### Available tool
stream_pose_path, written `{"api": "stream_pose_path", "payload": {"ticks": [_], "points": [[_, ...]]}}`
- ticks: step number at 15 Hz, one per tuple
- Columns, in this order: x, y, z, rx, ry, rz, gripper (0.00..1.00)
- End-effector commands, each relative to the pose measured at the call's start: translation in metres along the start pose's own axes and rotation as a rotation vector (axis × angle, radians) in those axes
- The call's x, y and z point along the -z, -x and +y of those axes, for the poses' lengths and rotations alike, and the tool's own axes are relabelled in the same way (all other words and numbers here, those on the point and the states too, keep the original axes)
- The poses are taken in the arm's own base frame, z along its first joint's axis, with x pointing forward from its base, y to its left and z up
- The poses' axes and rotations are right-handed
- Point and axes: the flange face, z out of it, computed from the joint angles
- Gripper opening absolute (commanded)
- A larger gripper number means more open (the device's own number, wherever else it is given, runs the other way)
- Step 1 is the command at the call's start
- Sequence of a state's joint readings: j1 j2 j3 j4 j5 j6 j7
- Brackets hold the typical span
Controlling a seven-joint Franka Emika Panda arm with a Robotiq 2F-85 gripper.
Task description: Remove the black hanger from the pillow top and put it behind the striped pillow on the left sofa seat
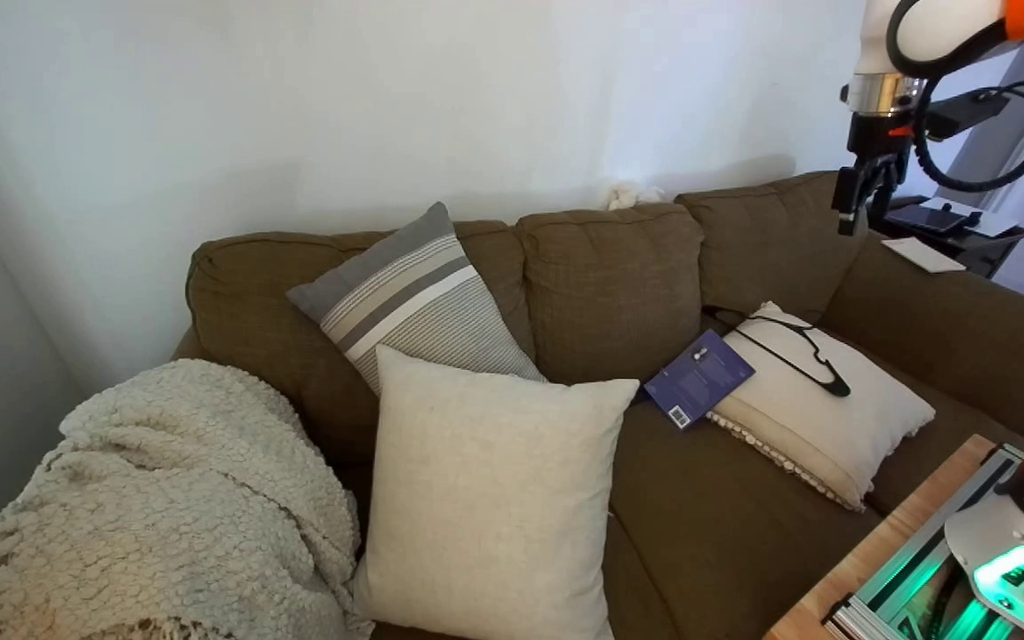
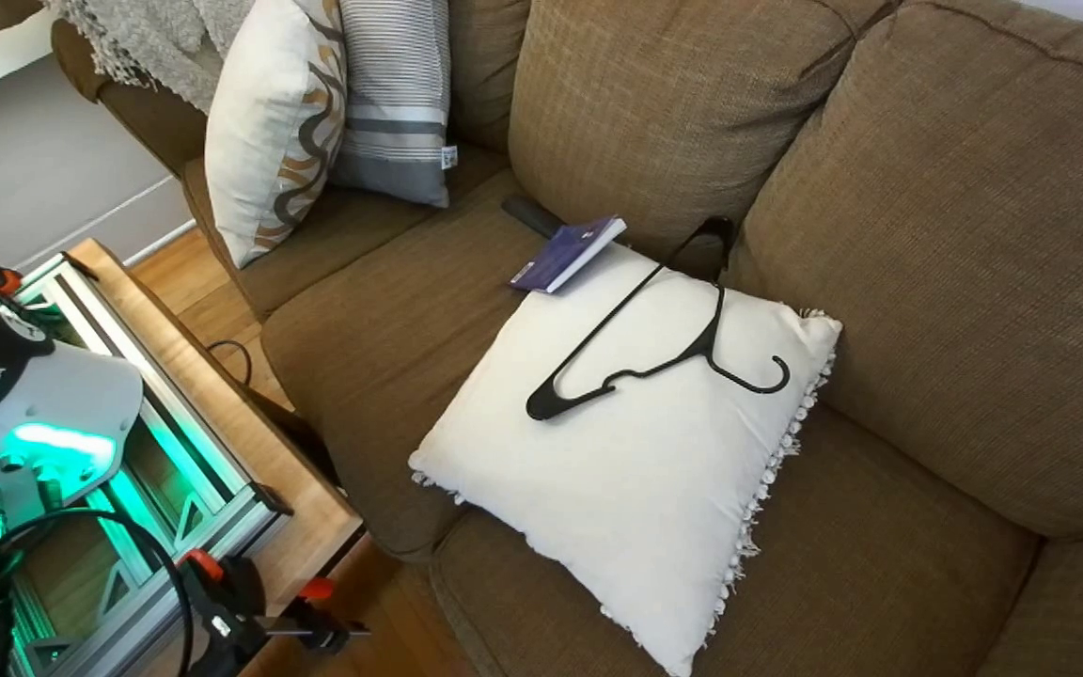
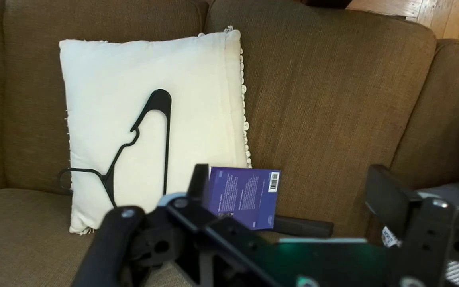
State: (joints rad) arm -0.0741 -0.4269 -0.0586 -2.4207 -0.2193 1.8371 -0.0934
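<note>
The black hanger [image 1: 836, 386] lies flat on the off-white pillow [image 1: 868, 404], its hook past the pillow's edge in the wrist view. The hanger [image 2: 697, 346] and pillow [image 2: 635, 498] show whole in an exterior view; the wrist view shows the hanger [image 3: 161, 101] left of my fingers. The striped pillow [image 1: 428, 289] leans on the sofa back, partly behind a large cream cushion [image 1: 494, 498]. The left sofa seat [image 2: 377, 216] is partly covered by these two. My gripper [image 1: 861, 220] is high above the sofa; its fingers [image 3: 288, 175] are wide apart, with nothing between them.
A dark blue booklet [image 3: 243, 195] rests against the pillow's edge, partly over a dark bar-shaped object [image 3: 303, 226]. A cream knitted blanket [image 1: 201, 498] covers the sofa's far end. The robot's wooden base table [image 2: 306, 527] stands by the sofa's front. Padded back cushions [image 1: 614, 293] line the wall.
</note>
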Motion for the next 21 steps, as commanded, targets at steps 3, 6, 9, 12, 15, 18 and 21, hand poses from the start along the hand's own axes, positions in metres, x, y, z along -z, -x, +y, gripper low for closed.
{"api": "stream_pose_path", "payload": {"ticks": [3, 6, 9, 12, 15, 18, 21], "points": [[-0.068, -0.042, 0.029, -0.025, 0.025, -0.114, 1.00], [-0.120, -0.058, 0.074, -0.040, 0.031, -0.198, 1.00], [-0.168, -0.063, 0.133, -0.110, 0.054, -0.298, 1.00], [-0.171, -0.056, 0.143, -0.156, 0.039, -0.303, 1.00], [-0.190, -0.062, 0.177, -0.205, 0.039, -0.338, 1.00], [-0.187, -0.067, 0.178, -0.229, 0.035, -0.292, 1.00], [-0.205, -0.082, 0.212, -0.355, -0.046, -0.174, 1.00]]}}
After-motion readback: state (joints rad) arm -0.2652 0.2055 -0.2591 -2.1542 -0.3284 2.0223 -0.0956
